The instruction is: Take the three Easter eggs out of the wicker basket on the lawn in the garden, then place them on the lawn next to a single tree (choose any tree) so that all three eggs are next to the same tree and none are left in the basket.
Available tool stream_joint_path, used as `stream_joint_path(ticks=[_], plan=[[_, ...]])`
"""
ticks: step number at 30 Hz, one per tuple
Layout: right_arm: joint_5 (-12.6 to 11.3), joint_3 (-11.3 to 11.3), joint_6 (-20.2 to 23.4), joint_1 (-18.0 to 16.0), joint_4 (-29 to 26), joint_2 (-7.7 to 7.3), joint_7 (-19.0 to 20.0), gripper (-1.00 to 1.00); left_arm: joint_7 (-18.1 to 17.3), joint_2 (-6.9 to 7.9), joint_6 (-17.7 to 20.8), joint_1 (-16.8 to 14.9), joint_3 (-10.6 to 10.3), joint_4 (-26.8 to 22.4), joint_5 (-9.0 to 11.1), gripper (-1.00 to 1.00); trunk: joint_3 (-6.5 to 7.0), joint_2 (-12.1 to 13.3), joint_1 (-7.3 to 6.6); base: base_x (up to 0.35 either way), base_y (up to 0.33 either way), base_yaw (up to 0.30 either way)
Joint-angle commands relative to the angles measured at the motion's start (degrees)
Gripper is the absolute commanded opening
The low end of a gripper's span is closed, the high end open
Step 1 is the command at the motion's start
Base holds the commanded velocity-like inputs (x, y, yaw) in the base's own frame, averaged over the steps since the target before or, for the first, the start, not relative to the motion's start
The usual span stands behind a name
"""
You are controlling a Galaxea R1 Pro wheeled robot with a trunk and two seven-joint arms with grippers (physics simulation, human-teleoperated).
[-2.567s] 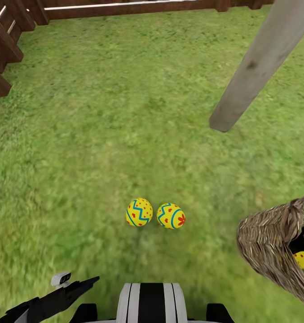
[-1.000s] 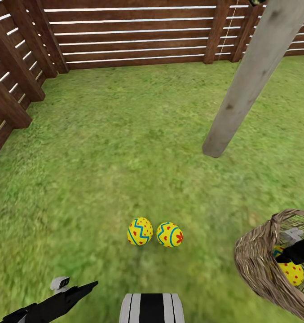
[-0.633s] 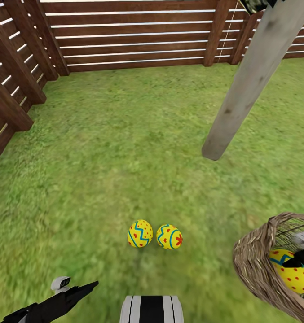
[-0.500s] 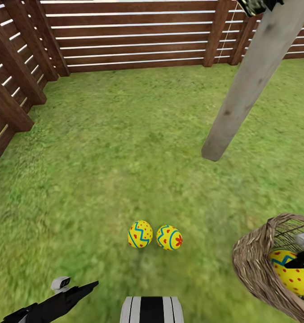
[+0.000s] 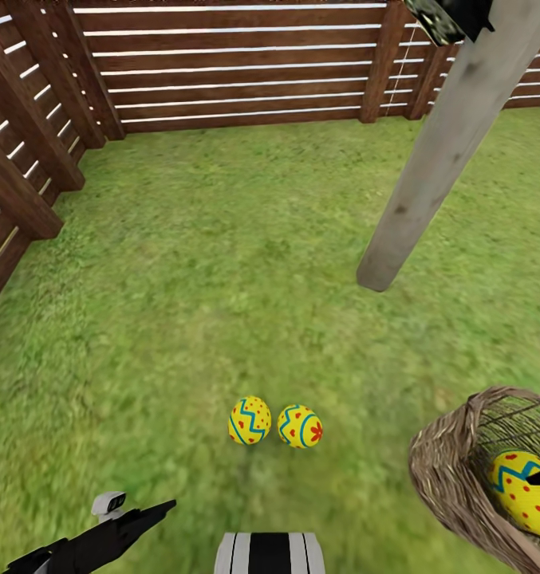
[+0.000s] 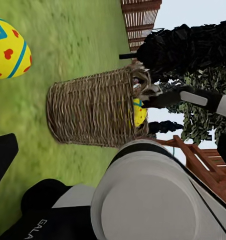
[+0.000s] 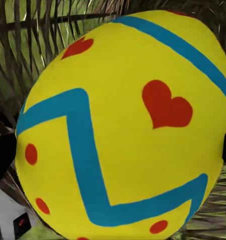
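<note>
Inside the wicker basket (image 5: 453,478): third egg (image 5: 525,493) between our right gripper's (image 7: 113,150) dark fingertips — grip apparently closed on it. We lift straight — clear the rim, set beside the grounded pair (image 5: 274,422).

A brown slatted wooden fence (image 5: 222,72) with pale gaps between its boards runs along the far side and turns a corner down one side. Left wrist view: a reddish-brown wooden frame of slanted beams (image 6: 200,162), black-leaved foliage (image 6: 188,47) and pale grey sky (image 6: 193,12).
</note>
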Motion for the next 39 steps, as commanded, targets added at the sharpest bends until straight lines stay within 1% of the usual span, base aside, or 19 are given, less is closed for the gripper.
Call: stream_joint_path(ticks=[1,4,6,12,13,14,15,16,19,22,24,26,28,30,32,33,35,36,39], plan=[[-0.64,0.31,0.46,-0.19,-0.1,-0.25,0.48,-1.0,-0.16,0.06,0.6,-0.05,-0.47,-0.02,0.45,1.0,0.14,0.4,-0.23,0.0,0.0,0.0],[-0.71,0.24,0.46,-0.19,-0.02,-1.02,5.08,-1.0,-0.16,0.04,0.61,-0.05,-0.49,-0.02,0.45,1.0,0.68,1.6,-0.89,0.0,0.0,0.0],[-0.71,-0.34,0.46,-0.19,-0.01,-1.59,6.79,-1.0,-0.16,0.02,0.59,-0.05,-0.48,-0.02,0.45,1.0,1.04,2.4,-1.33,0.0,0.0,0.0],[-0.32,-5.08,1.77,-0.19,-0.01,-3.31,10.94,-1.0,-0.16,-0.02,0.59,-0.05,-0.49,-0.02,0.45,1.0,2.12,4.81,-2.65,0.0,0.0,0.0],[0.85,-6.52,2.09,-0.19,-0.01,-3.7,11.87,-1.0,-0.16,-0.02,0.59,-0.05,-0.49,-0.02,0.45,1.0,2.3,5.21,-2.87,0.0,0.0,0.0],[2.62,-8.57,2.3,-0.19,-0.01,-4.02,13.08,-1.0,-0.16,-0.03,0.59,-0.05,-0.49,-0.02,0.45,1.0,2.48,5.61,-3.09,0.0,0.0,0.0],[4.75,-10.88,2.66,-0.19,-0.01,-4.26,14.6,-1.0,-0.16,-0.03,0.59,-0.05,-0.49,-0.02,0.45,1.0,2.66,6.01,-3.31,0.0,0.0,0.0],[6.26,-12.38,3.21,-0.19,-0.04,-4.54,15.69,-1.0,-0.16,-0.03,0.59,-0.05,-0.49,-0.02,0.45,1.0,2.84,6.41,-3.53,0.0,0.0,0.0],[12.03,-18.32,6.09,-0.19,-0.16,-5.84,20.52,-1.0,-0.16,-0.03,0.59,-0.05,-0.49,-0.02,0.45,1.0,3.37,7.62,-4.19,0.0,0.0,0.0],[15.16,-20.5,6.66,-0.19,-1.06,-7.16,23.87,-1.0,-0.16,-0.04,0.59,-0.05,-0.49,-0.02,0.45,1.0,3.91,8.82,-4.85,0.0,0.0,0.0],[15.77,-20.85,6.79,-0.19,-2.59,-8.2,25.01,-1.0,-0.16,-0.06,0.59,-0.05,-0.49,-0.02,0.45,1.0,4.27,9.62,-5.28,0.0,0.0,0.0],[15.99,-21.19,7.75,-0.19,-6.44,-10.15,25.45,-1.0,-0.16,-0.08,0.59,-0.05,-0.49,-0.02,0.45,1.0,4.63,10.42,-5.72,0.0,0.0,0.0],[16.1,-22.59,9.27,-0.19,-12.35,-12.94,25.48,-1.0,-0.16,-0.06,0.59,-0.05,-0.49,-0.02,0.45,1.0,4.99,11.22,-6.16,0.0,0.0,0.0],[16.95,-26.06,11.87,-0.19,-21.25,-17.29,25.26,-1.0,-0.16,-0.07,0.59,-0.06,-0.49,-0.02,0.45,1.0,5.35,12.03,-6.6,0.0,0.0,0.0],[18.54,-30.36,15.6,-0.19,-29.57,-21.69,25.07,-1.0,-0.16,-0.07,0.59,-0.05,-0.49,-0.02,0.45,1.0,5.71,12.83,-7.04,0.0,0.0,0.0],[19.14,-31.82,16.78,-0.19,-31.81,-22.86,25.06,-1.0,-0.16,-0.08,0.59,-0.05,-0.49,-0.02,0.45,1.0,5.89,13.23,-7.26,0.0,0.0,0.0],[20.29,-35.96,19.76,-0.19,-36.87,-25.47,25.07,-1.0,-0.16,-0.11,0.59,-0.05,-0.49,-0.02,0.45,1.0,6.25,14.03,-7.7,0.0,0.0,0.0],[20.43,-37.18,20.63,-0.19,-38.15,-26.2,25.07,-1.0,-0.16,-0.11,0.59,-0.05,-0.49,-0.02,0.45,1.0,6.43,14.43,-7.92,0.0,0.0,0.0],[20.61,-42.91,24.5,-0.19,-42.8,-29.18,25.2,-1.0,-0.16,-0.12,0.59,-0.05,-0.49,-0.02,0.45,1.0,6.96,15.64,-8.58,0.0,0.0,0.0]])
